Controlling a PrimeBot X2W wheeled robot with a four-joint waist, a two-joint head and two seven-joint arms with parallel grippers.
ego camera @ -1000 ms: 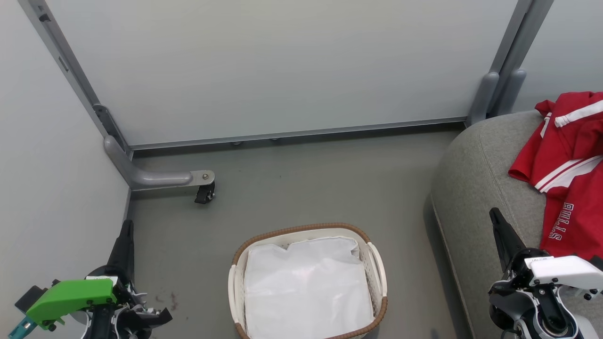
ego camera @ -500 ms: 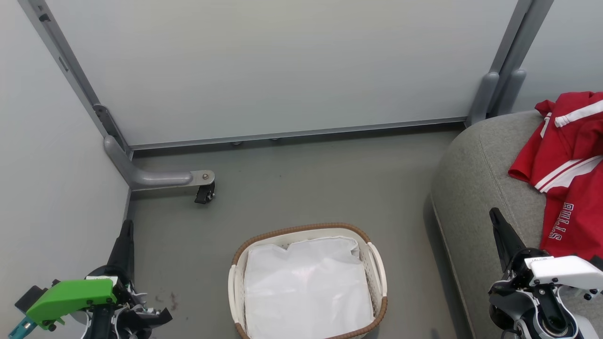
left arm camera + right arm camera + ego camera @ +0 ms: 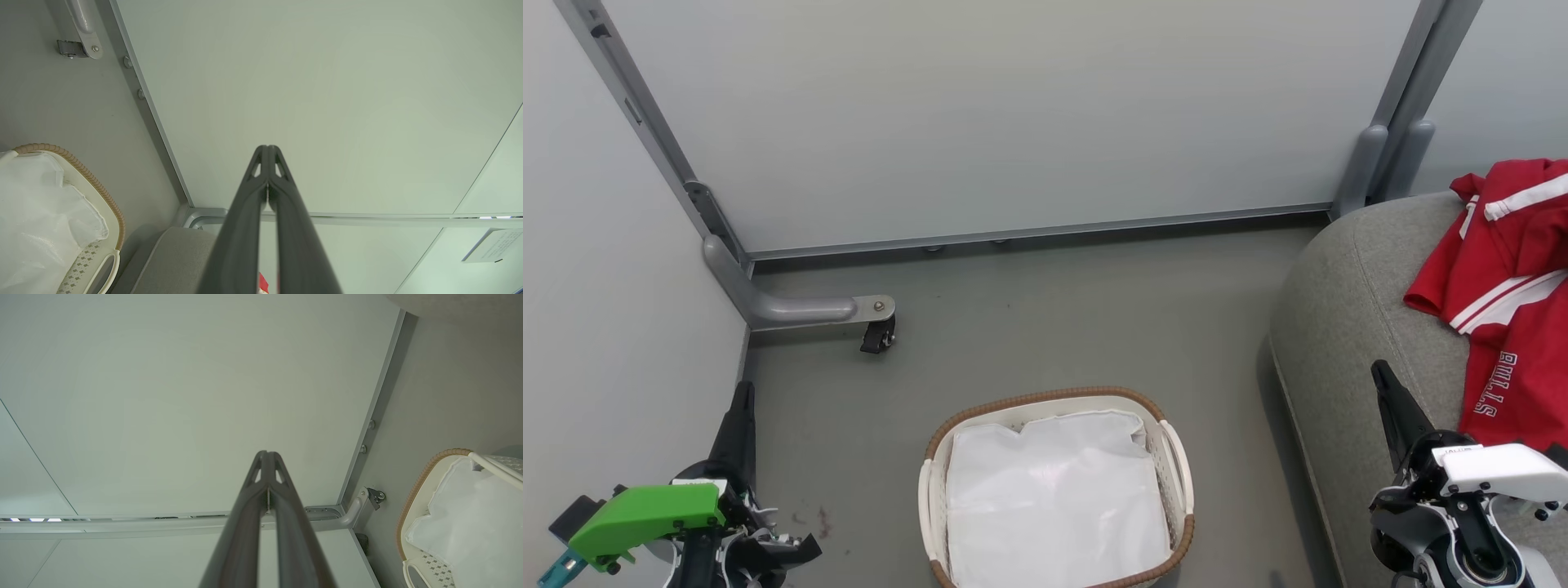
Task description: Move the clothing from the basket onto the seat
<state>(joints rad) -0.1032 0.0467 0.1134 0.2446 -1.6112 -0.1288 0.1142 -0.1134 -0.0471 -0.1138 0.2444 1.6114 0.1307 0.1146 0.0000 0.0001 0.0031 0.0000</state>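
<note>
A: Item one, left gripper (image 3: 742,394)?
B: Lower left of the head view. Two dark fingers pressed together, pointing up the frame, holding nothing. Green wrist cover (image 3: 645,514) below them.
A: Item two, right gripper (image 3: 1378,371)?
B: Lower right of the head view. Fingers likewise closed and empty, leaning slightly up-left. White wrist cover (image 3: 1499,467) beneath.
A: Wrist views?
B: Each pair rises from bottom centre, tips meeting.

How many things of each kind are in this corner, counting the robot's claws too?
Basket: 1
White sheet, lying in it: 1
Grey seat: 1
Heap of red clothing on the seat: 1 (separate garments cannot be told apart)
Grippers: 2, the left gripper and the right gripper, both shut
Caster wheel: 1
Total: 7
</note>
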